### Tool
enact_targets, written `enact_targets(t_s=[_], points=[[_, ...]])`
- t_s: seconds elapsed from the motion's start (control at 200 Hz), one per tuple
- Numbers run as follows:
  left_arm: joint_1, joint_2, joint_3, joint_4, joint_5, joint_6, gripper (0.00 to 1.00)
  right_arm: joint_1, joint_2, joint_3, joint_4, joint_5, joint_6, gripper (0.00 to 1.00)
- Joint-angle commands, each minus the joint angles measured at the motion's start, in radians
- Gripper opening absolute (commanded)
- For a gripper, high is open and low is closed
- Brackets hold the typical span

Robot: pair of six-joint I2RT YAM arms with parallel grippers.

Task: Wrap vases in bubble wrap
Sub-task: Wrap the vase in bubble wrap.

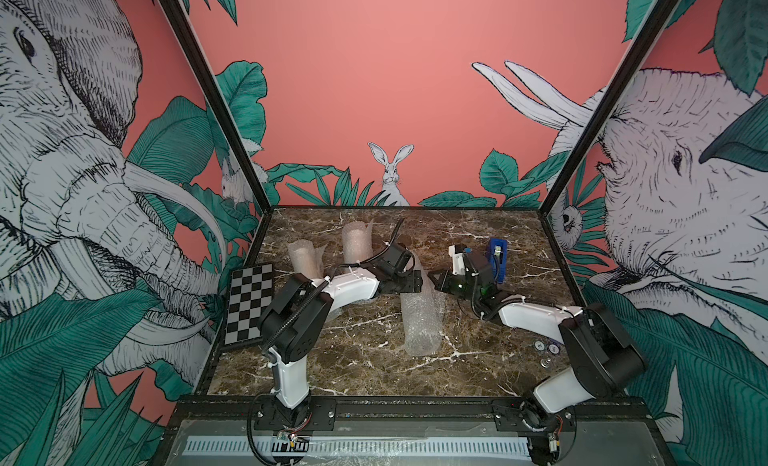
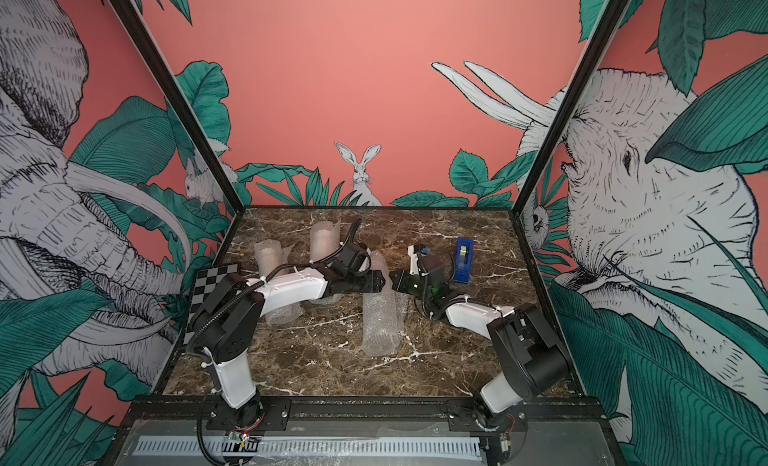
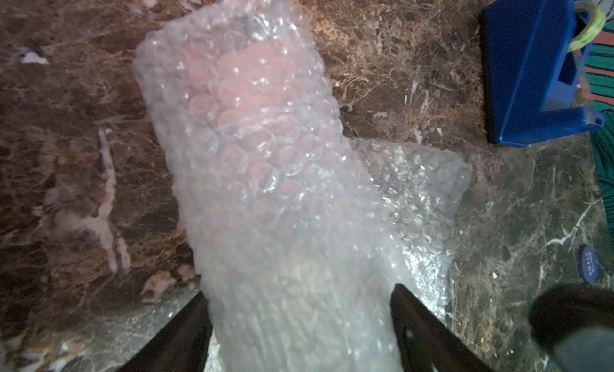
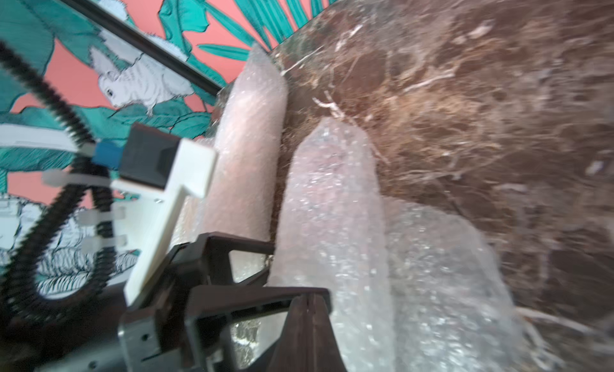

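Mid-table: long bubble wrap roll (image 1: pixel 422 318), translucent, lying lengthwise, loose flap (image 3: pixel 415 194) spread flat beside it. Back left: nearer roll (image 1: pixel 305 258) and farther roll (image 1: pixel 357 241), just apart, pinkish; contents indiscernible.

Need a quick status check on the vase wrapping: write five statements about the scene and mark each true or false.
1. Three bubble-wrapped bundles are on the marble table. True.
2. The left hand grips the central bundle from both sides. True.
3. The right hand has its jaws wide open. False: they are shut together, beside the central bundle.
4. The tape dispenser is red and sits at the table's left edge. False: it is blue and sits towards the rear right, beyond the right arm.
5. A checkerboard sits at the table's left edge. True.
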Motion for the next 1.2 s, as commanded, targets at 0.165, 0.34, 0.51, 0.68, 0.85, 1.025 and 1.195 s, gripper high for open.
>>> enact_targets(t_s=[0.165,0.34,0.51,0.68,0.85,1.025,1.195], points=[[-0.001,-0.025,-0.023,-0.089,-0.012,0.010,0.83,0.010,-0.068,-0.019,-0.143,0.135,-0.060,0.22],[-0.001,-0.018,-0.022,-0.087,-0.012,0.007,0.83,-0.016,-0.130,-0.071,-0.230,0.252,-0.066,0.34],[-0.001,-0.011,-0.019,-0.089,-0.008,0.006,0.83,-0.028,-0.075,-0.072,-0.222,0.247,-0.064,0.41],[-0.001,-0.012,-0.019,-0.090,-0.004,0.005,0.83,-0.030,0.016,-0.049,-0.125,0.147,-0.057,0.43],[-0.001,-0.016,-0.019,-0.090,-0.002,0.005,0.83,-0.030,0.053,-0.026,-0.046,0.075,-0.057,0.13],[-0.001,-0.020,-0.020,-0.089,-0.001,0.005,0.83,0.003,0.001,-0.027,-0.044,0.082,-0.110,0.00],[-0.001,-0.028,-0.026,-0.076,0.011,0.000,0.83,0.035,0.021,-0.028,0.034,0.009,-0.085,0.00]])
